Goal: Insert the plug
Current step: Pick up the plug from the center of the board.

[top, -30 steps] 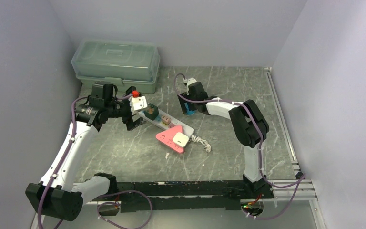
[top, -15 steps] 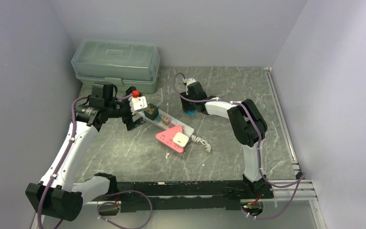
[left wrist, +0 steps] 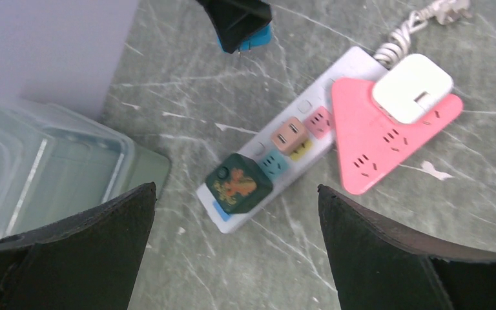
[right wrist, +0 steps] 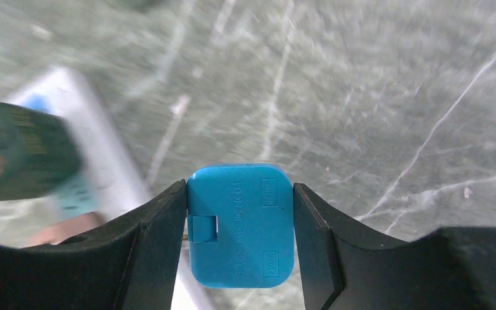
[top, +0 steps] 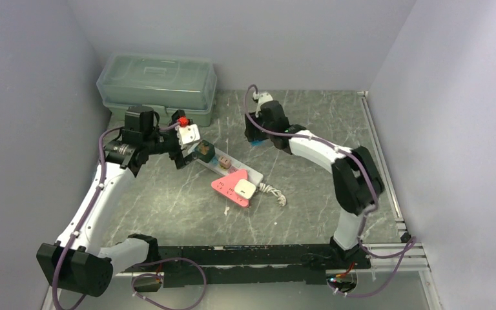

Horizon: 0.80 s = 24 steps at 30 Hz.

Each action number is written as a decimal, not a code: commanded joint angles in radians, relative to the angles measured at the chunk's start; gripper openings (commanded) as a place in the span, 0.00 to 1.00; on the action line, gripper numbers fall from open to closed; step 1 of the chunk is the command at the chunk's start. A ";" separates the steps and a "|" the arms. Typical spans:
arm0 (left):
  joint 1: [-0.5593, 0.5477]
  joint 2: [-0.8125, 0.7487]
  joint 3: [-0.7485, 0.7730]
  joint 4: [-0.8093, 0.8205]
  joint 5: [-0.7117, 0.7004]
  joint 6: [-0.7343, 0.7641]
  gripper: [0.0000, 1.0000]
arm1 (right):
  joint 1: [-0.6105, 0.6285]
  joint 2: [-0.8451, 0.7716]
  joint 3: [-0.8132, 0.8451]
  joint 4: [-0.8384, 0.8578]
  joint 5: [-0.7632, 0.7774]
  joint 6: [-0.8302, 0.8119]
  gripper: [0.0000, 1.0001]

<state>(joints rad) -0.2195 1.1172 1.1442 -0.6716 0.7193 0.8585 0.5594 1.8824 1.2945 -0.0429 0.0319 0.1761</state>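
Right gripper [right wrist: 239, 197] gripped blue plug [right wrist: 240, 248], seemingly clear of the table [right wrist: 394, 97], left gripper [left wrist: 236, 190] hung wide open, empty, above power strip [left wrist: 310, 103].

Top external: looks down and forward from high behind the near edge, far enough to take in the whole tabletop [top: 297, 206]. Left wrist: faces down at a slant from mid height onto the white power strip [left wrist: 284, 148]. Right wrist: sits very close over the blue plug [right wrist: 240, 223], background blurred. Shared by all three: the strip's end bearing the dark green cube [left wrist: 239, 183].
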 commanded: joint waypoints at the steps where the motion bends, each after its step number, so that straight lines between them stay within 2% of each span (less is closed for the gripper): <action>1: -0.010 -0.025 -0.055 0.238 0.039 -0.014 1.00 | 0.042 -0.204 -0.023 0.048 -0.026 0.083 0.48; 7: -0.124 0.002 -0.121 0.455 -0.072 0.111 1.00 | 0.112 -0.325 -0.021 0.019 -0.046 0.148 0.48; 13: -0.186 0.020 -0.150 0.659 -0.167 0.079 1.00 | 0.161 -0.383 0.008 0.007 -0.073 0.193 0.48; 17: -0.191 -0.015 -0.174 0.654 -0.104 0.073 1.00 | 0.183 -0.416 0.007 0.018 -0.079 0.215 0.48; 24: -0.212 -0.033 -0.172 0.517 -0.041 0.079 1.00 | 0.211 -0.444 0.017 0.032 -0.086 0.230 0.48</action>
<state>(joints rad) -0.4152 1.1088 0.9630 -0.1158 0.6327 0.9367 0.7525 1.4967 1.2797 -0.0612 -0.0391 0.3782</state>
